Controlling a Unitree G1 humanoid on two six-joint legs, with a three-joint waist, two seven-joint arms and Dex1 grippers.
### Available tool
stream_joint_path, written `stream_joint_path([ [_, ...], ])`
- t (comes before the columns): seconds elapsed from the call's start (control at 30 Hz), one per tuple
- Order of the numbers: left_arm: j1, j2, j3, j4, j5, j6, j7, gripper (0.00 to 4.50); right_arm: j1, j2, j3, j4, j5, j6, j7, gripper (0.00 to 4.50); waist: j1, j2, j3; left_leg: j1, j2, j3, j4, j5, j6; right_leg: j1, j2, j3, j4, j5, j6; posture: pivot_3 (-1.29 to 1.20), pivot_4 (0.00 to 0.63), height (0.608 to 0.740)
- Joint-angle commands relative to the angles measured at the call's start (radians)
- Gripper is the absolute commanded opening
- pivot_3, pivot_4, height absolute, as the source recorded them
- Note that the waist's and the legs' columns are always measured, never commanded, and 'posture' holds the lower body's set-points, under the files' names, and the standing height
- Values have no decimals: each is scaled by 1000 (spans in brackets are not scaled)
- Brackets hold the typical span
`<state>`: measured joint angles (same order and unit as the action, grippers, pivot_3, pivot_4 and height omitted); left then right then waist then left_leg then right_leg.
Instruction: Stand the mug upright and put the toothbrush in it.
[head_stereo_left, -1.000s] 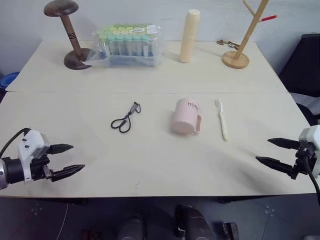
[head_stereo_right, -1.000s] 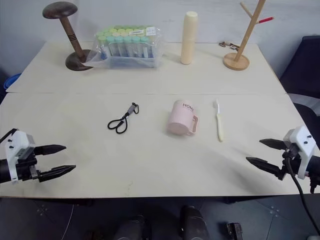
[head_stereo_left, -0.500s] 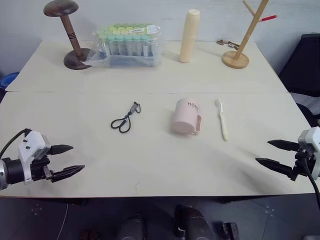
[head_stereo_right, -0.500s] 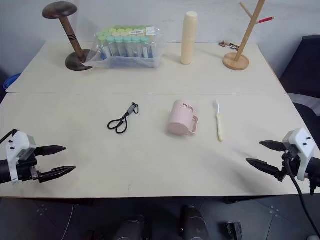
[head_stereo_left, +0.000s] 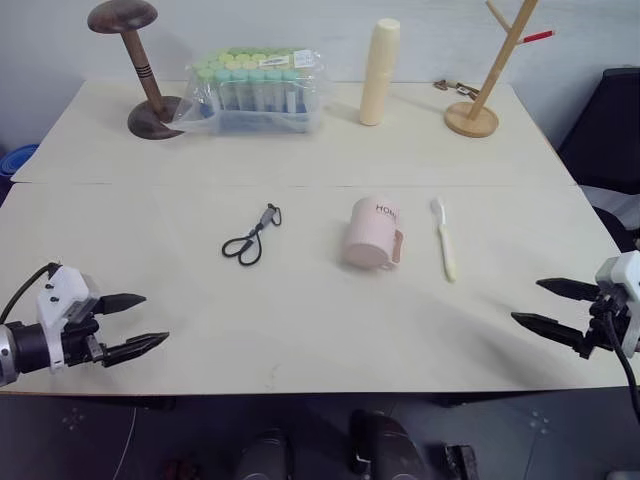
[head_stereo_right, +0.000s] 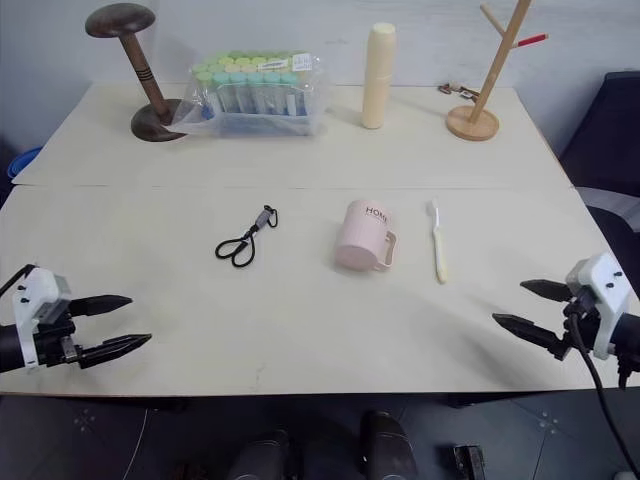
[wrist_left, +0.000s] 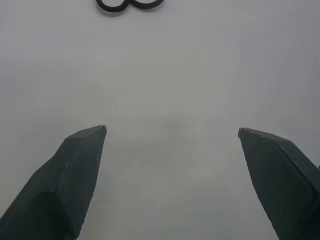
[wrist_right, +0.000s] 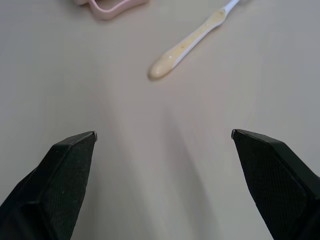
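Both hands hover at the near edge of the table (head_stereo_left: 300, 340), one at each corner. The right gripper (head_stereo_left: 545, 304) has its two black fingers spread wide and holds nothing; so does the left gripper (head_stereo_left: 133, 322).

Ahead of the right gripper and inward lies the toothbrush (head_stereo_left: 443, 238), flat, its long axis running away from the robot, handle end nearest, bristled head far. Just beside it on the inner side is the mug (head_stereo_left: 374, 233), apparently tipped over, its loop handle toward the toothbrush. Both lie clearly nearer the right hand, so that arm looks the better placed.

The small black scissors (head_stereo_left: 250, 237) lie ahead of the left gripper.

The mug's dark lettering seems to read "HOME".
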<state>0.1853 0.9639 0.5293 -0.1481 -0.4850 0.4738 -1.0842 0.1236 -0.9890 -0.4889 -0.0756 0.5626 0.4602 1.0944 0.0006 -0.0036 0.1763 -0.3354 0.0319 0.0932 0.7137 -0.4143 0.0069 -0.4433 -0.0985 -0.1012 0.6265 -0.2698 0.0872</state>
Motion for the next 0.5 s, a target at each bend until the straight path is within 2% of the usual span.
stream_joint_path([
  [0.03,-17,-6,4,-20,-31,15,-3,4480,6,11,-40,-50,19,19,-17,4500,0,0,0,0,0,0,0,0,0,0,0,0,0,0,0,0,150,740],
  [0.13,-67,-15,-5,-64,-84,76,17,4480,-34,29,-30,-116,64,99,-85,4500,0,0,0,0,0,0,0,0,0,0,0,0,1,0,0,0,150,740],
  [0.33,-384,12,-101,-230,-397,451,132,4480,-300,91,90,-270,221,434,-343,4500,-1,0,0,0,3,-5,3,0,0,0,-2,2,3,1,1,0,150,740],
  [0.5,-651,-2,-284,-260,-379,537,239,4480,-565,228,216,-245,256,691,-589,4500,-3,0,0,-1,-1,-4,2,1,-2,0,0,1,2,1,1,0,150,740],
])
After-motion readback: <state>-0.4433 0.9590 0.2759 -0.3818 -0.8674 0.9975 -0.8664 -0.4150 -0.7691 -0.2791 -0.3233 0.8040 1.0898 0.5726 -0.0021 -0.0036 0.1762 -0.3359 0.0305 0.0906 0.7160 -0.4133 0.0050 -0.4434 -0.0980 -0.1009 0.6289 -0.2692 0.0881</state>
